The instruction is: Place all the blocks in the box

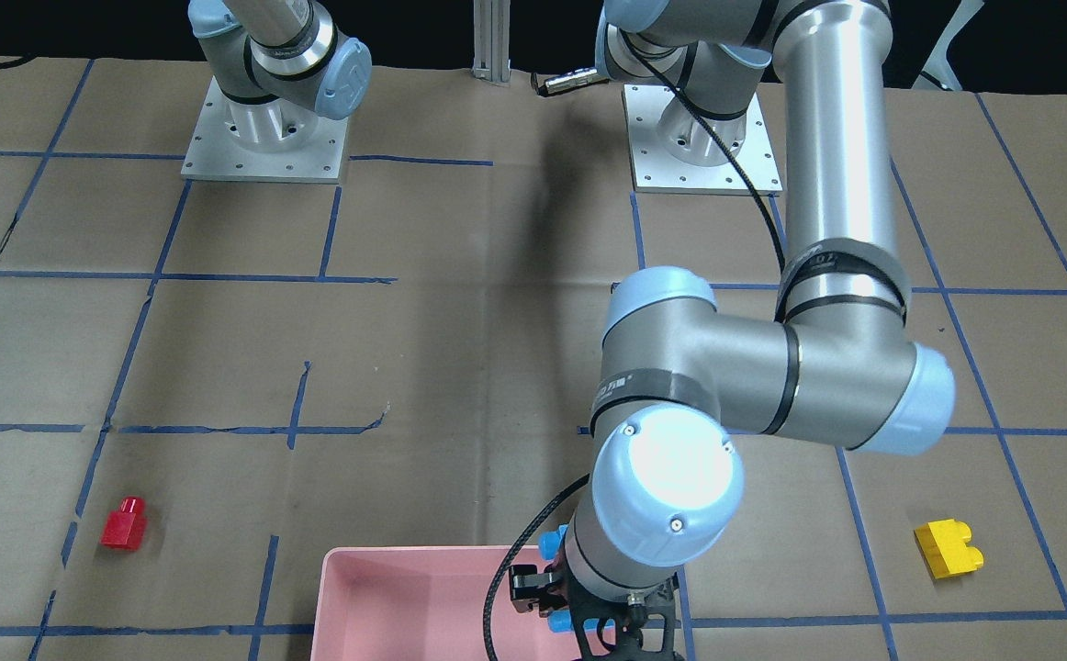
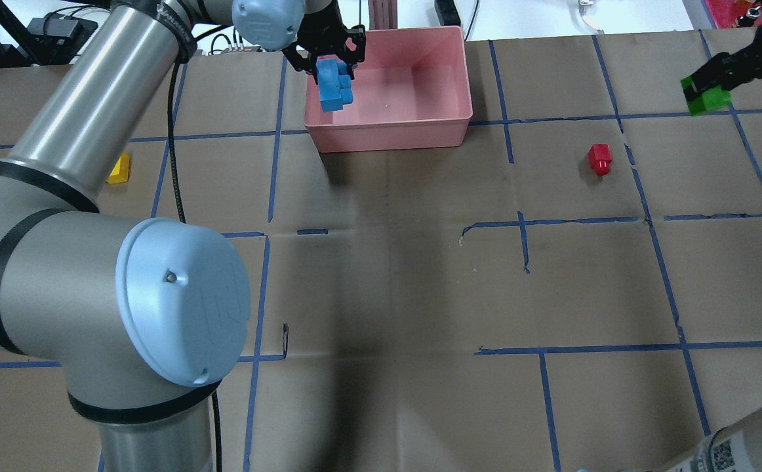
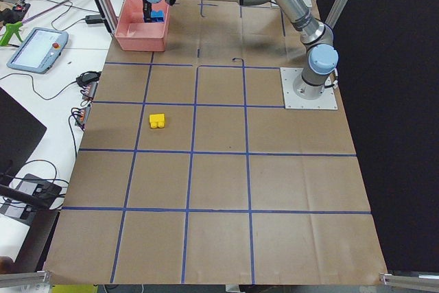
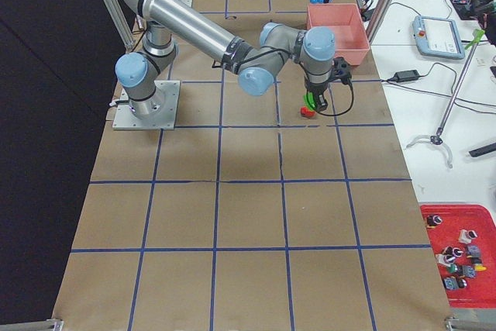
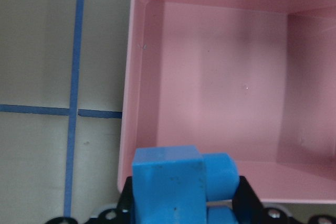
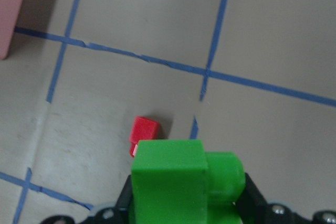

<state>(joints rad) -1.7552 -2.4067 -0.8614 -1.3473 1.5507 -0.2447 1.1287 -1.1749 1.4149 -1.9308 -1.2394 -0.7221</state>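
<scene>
Left jaws closed on blue block (image 5: 168,187), above the box (image 5: 142,103) rim, its floor just ahead. Step: drop 1 of 4. Next, judged: ease forward, release.

Right jaws clamp green block (image 6: 168,182). Red block (image 6: 144,132) lies just ahead on worktop (image 6: 262,35). Yellow block (image 1: 947,548) is well apart from both.

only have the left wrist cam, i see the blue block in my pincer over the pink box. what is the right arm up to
Observer: The right pincer is shut on the green block, held above the table away from the box.
Operator: any blocks lying on the table
Observer: The red block lies on the robot's right of the box, near the held green block.
Operator: and the yellow one
Observer: The yellow block lies alone on the robot's left of the box, apart from the left pincer and its blue block.
</scene>
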